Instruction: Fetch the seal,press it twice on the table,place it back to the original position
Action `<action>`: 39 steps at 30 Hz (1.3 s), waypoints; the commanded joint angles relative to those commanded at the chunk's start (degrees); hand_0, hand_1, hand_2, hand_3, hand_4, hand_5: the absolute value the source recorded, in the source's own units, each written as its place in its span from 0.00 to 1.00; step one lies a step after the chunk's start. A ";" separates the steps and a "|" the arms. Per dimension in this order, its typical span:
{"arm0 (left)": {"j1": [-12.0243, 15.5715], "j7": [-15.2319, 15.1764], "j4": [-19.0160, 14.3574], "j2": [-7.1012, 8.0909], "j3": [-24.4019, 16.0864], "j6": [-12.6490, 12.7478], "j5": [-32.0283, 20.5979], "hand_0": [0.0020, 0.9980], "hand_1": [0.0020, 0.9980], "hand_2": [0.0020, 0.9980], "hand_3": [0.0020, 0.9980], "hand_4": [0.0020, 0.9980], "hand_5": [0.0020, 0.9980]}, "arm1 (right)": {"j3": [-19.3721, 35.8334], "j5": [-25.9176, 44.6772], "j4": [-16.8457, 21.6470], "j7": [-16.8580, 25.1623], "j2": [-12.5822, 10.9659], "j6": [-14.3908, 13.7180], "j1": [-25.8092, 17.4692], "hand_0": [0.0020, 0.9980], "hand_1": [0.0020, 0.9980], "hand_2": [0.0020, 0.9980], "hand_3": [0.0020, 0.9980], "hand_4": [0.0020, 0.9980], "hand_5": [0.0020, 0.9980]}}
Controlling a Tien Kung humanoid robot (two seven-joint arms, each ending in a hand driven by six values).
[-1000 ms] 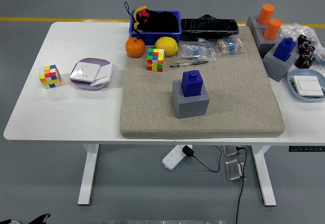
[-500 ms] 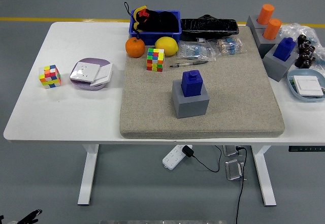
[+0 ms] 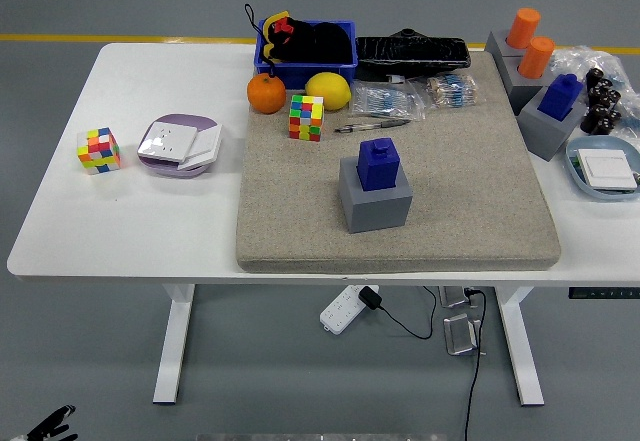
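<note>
We see the blue seal standing upright in its grey holder block, near the middle of the beige mat on the white table. Nothing touches it. A sliver of black at the bottom left corner is probably our left hand, well below the table's edge; we cannot tell how its fingers are set. Behind the seal lie a pen and a colour cube.

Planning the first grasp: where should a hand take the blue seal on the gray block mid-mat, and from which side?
Grip the blue seal by its upright body, fingers on opposite side faces, coming from above. It stands seated in the gray block, so only the upper part is exposed, with clear mat around.
</note>
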 joint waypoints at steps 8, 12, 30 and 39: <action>1.67 0.19 0.00 2.02 2.58 -0.55 -1.96 0.81 0.81 0.78 0.82 0.69 0.43 | -0.01 -0.02 0.23 -0.03 -0.13 -0.06 0.12 0.90 0.88 0.83 0.84 1.00 0.63; 2.37 0.95 0.00 3.03 1.61 -0.39 -0.99 0.81 0.81 0.78 0.82 0.69 0.43 | 0.20 -0.10 0.28 -0.07 -0.22 -0.17 0.12 0.90 0.88 0.83 0.84 1.00 0.63; 1.10 -0.24 0.00 2.01 6.71 -0.85 -4.87 0.81 0.79 0.77 0.80 0.69 0.44 | 0.17 -0.17 -0.07 -0.17 -0.35 -0.60 0.45 0.89 0.88 0.83 0.84 1.00 0.63; 0.21 -0.11 0.00 0.62 4.35 -0.47 -2.86 0.81 0.79 0.77 0.80 0.69 0.44 | 0.49 -0.42 -0.08 -0.23 -0.24 -0.83 0.34 0.89 0.88 0.83 0.82 1.00 0.61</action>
